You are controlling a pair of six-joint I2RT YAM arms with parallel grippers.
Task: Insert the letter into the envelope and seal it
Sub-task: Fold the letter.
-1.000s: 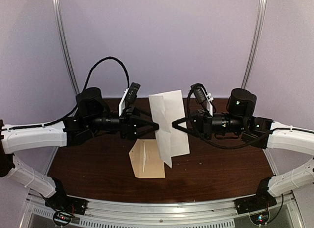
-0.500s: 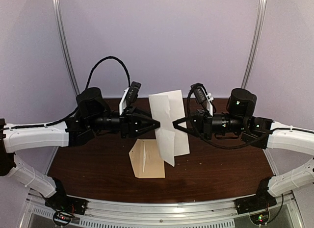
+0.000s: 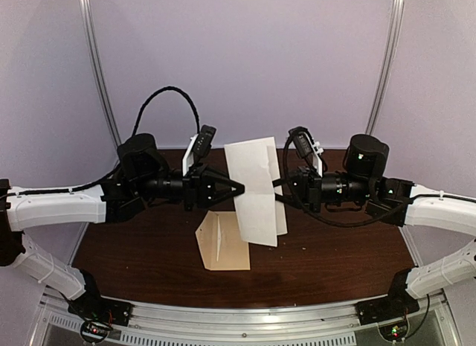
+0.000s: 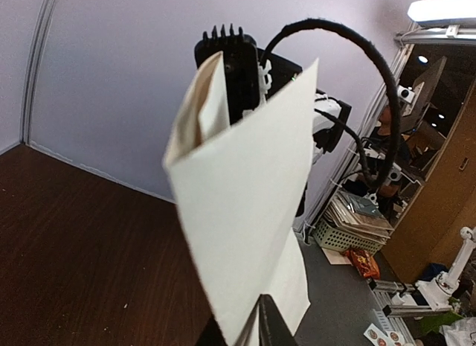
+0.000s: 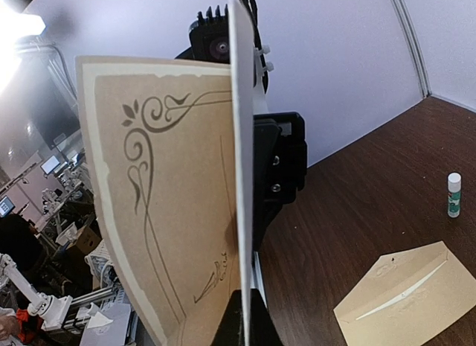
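Left gripper (image 3: 239,190) and right gripper (image 3: 277,184) both clamp the thin cream bordered paper letter (image 3: 255,175), upright in mid-air (flat tan kraft envelope (image 3: 222,248) lies on the table underneath). I'd keep the pull even so it doesn't tear.

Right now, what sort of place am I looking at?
Probably a robotics lab. The dark table stands against a purple backdrop, and the left wrist view shows another white robot arm and a basket of papers in the room beyond.

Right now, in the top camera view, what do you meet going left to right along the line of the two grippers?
left gripper → letter → right gripper
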